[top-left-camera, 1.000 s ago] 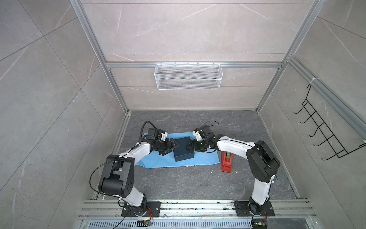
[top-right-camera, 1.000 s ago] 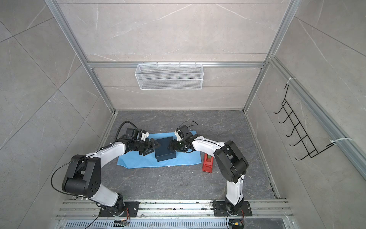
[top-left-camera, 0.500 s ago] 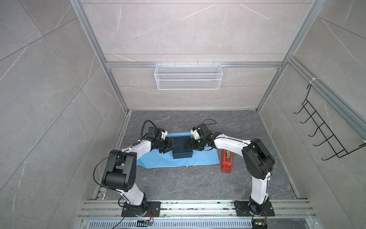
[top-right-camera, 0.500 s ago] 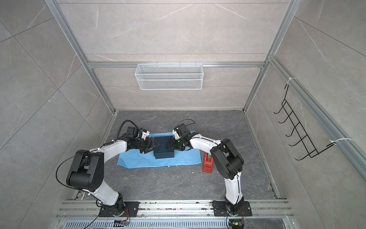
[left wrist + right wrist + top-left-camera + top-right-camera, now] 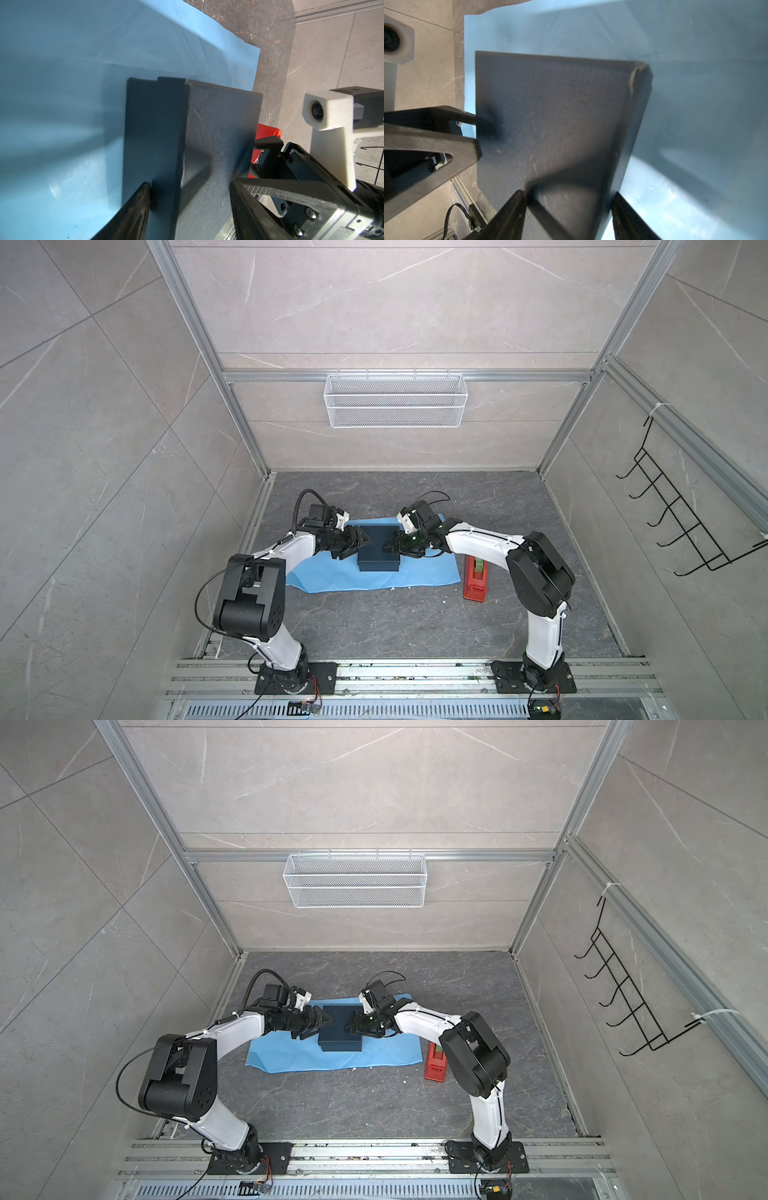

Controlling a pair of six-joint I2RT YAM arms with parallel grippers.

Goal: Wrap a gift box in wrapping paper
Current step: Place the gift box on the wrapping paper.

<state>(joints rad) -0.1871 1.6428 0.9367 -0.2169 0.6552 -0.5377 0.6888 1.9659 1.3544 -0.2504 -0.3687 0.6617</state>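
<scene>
Grippers at both sides of the gift box [image 5: 378, 545]: left fingers [image 5: 356, 538] part open at the left side, right fingers [image 5: 391, 543] part open at the right side, neither pair closed across an end. Box flat on the wrapping paper [image 5: 332, 576], mid-sheet near the far edge, square to the sheet's edges. Sat skewed a second ago; straightened since. Red tape dispenser [image 5: 476, 578] unmoved on the surface [image 5: 415, 614], just beside the paper's right edge.

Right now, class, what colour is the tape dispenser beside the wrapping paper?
The tape dispenser is red; it shows best in a top view.
</scene>
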